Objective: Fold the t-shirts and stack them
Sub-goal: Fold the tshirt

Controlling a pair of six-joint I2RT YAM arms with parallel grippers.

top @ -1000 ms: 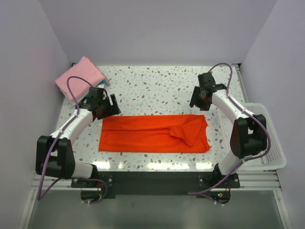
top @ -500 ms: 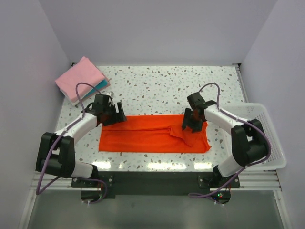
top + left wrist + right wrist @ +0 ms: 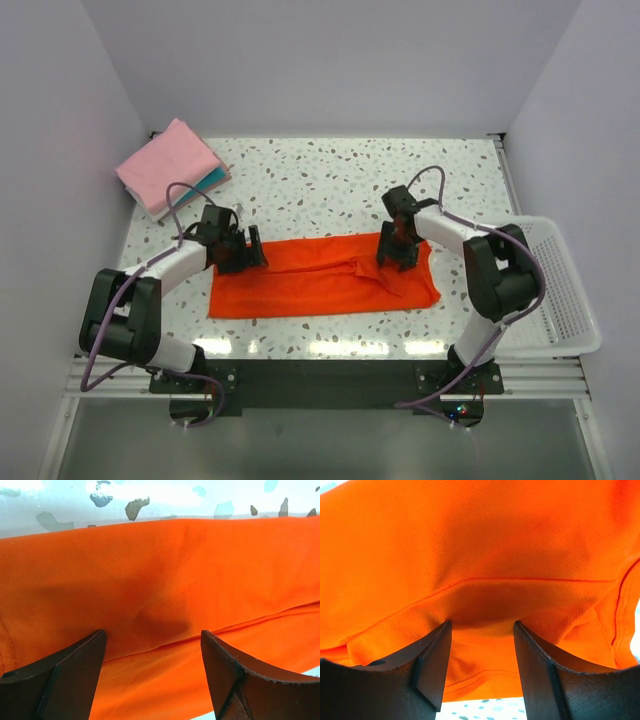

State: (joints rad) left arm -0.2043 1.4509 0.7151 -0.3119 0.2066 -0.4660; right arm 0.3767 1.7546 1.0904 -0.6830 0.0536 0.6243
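Observation:
The orange-red t-shirt (image 3: 320,288) lies on the table as a long band, with a sleeve flap turned over near its right end. My left gripper (image 3: 249,258) is open, low over the shirt's far left edge; in the left wrist view (image 3: 152,632) a seam runs between its fingers above the cloth (image 3: 165,570). My right gripper (image 3: 392,256) is open at the far right part; in its wrist view (image 3: 482,622) both tips press into the cloth (image 3: 470,540), which bulges between them. A folded pink shirt (image 3: 168,165) rests on a teal one (image 3: 213,180) at the back left.
A white mesh basket (image 3: 566,305) hangs off the table's right edge. White walls close in the left, back and right sides. Speckled tabletop (image 3: 330,180) shows behind the shirt.
Both grippers have come down and inward from behind the shirt onto its far edge, the left at the left end, the right near the right end. The shirt's right end has shifted slightly.

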